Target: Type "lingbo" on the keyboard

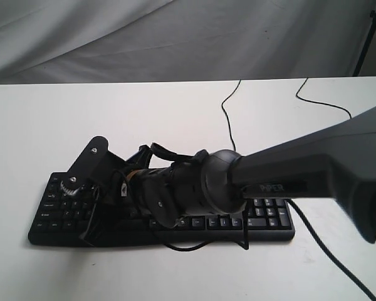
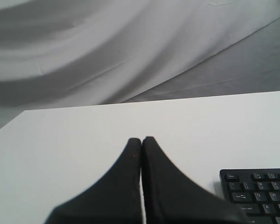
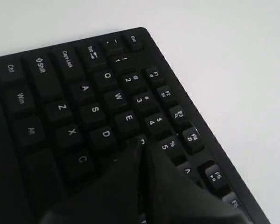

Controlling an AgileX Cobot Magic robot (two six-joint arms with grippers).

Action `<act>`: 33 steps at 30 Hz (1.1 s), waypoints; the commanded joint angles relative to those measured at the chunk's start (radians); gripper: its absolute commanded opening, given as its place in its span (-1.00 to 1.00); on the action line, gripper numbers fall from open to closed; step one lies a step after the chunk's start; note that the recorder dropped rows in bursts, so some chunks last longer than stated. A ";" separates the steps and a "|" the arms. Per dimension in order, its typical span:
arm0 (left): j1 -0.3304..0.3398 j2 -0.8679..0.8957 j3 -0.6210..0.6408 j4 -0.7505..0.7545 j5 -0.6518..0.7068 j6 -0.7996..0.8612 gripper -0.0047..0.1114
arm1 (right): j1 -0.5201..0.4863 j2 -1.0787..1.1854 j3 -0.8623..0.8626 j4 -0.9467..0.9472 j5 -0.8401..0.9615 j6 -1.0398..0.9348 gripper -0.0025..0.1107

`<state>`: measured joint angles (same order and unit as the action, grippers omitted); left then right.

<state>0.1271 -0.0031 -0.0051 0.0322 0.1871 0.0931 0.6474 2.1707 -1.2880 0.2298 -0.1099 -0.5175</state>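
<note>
We see the keyboard (image 1: pixel 269 216) flat on the white worktop (image 1: pixel 81 113). Right fingers (image 3: pixel 116 186) closed, tips over keys near D and 5; contact we cannot tell. Left fingers (image 2: pixel 116 186) closed too, held well above the worktop, short of the keyboard.
</note>
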 commanded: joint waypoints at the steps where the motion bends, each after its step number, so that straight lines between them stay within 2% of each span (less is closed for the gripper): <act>1: -0.004 0.003 0.005 -0.001 -0.004 -0.003 -0.91 | 0.002 -0.001 -0.005 -0.007 0.031 -0.006 -0.96; 21: -0.004 0.003 0.005 -0.001 -0.004 -0.003 -0.91 | -0.002 0.044 -0.005 -0.018 0.056 -0.006 -0.96; 33: -0.004 0.003 0.005 -0.001 -0.004 -0.003 -0.91 | -0.002 -0.054 0.015 -0.047 0.092 0.002 -0.96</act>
<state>0.1271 -0.0031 -0.0051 0.0322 0.1871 0.0931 0.6474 2.1461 -1.2922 0.1977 -0.0283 -0.5175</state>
